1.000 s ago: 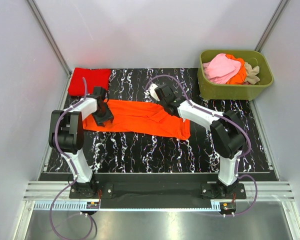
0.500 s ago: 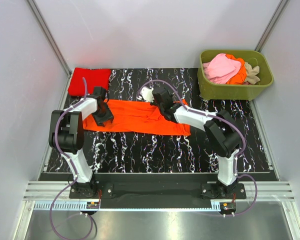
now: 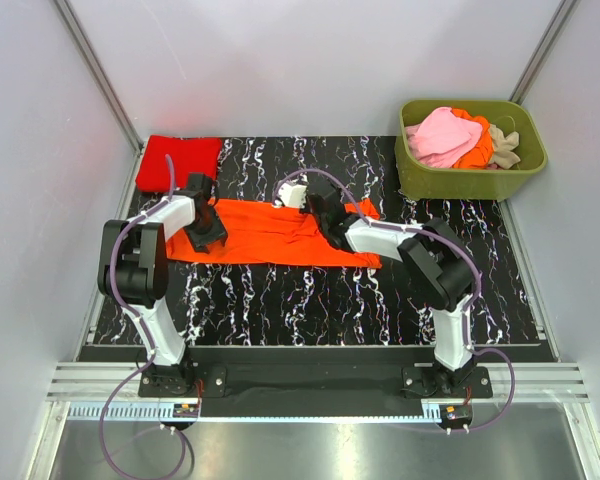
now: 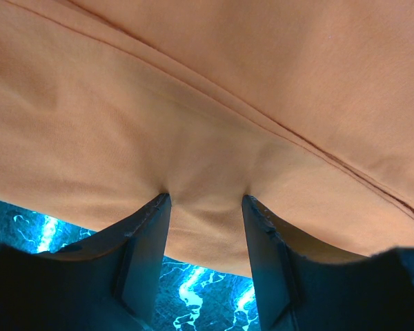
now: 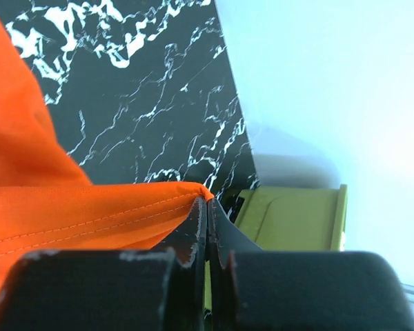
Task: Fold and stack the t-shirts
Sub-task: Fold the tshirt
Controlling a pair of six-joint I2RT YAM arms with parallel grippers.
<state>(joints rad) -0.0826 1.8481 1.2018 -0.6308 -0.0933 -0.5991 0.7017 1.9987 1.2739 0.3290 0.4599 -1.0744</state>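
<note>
1. Red shirt (image 3: 180, 160): folded flat at the far left corner of the black marbled table (image 3: 280, 300). It lies just beyond the left end of the orange shirt (image 3: 265, 235). The left arm hides the gap, so I cannot tell whether the two touch.
2. Left claw (image 3: 208, 232): down on the orange shirt's left end, near the table's left edge. In the wrist view the claw (image 4: 205, 203) is released, its jaws apart. Each of its fingers (image 4: 148, 234) dents the cloth with its tip. Flat cloth crossed by a seam fills the space between and beyond them. A strip of marble shows below the near hem.
3. Orange shirt: laid out as one long band, left to right, across the middle of the table. It starts near the left edge and ends a little right of centre. The left half lies smooth, and the right end is rumpled around the right claw (image 3: 322, 215).
4. Right claw: low over the band's right half, on its far side. In the wrist view the claw (image 5: 207, 207) is clenched, with the tip of a stitched orange hem pinched between its shut fingers.
5. Tub (image 3: 470, 182): olive green, at the far right corner, well apart from the band. It holds an unfolded heap: a pink shirt (image 3: 442, 135) on the left, a second orange shirt (image 3: 477, 150) in the middle and a beige shirt (image 3: 505, 145) on the right.
</note>
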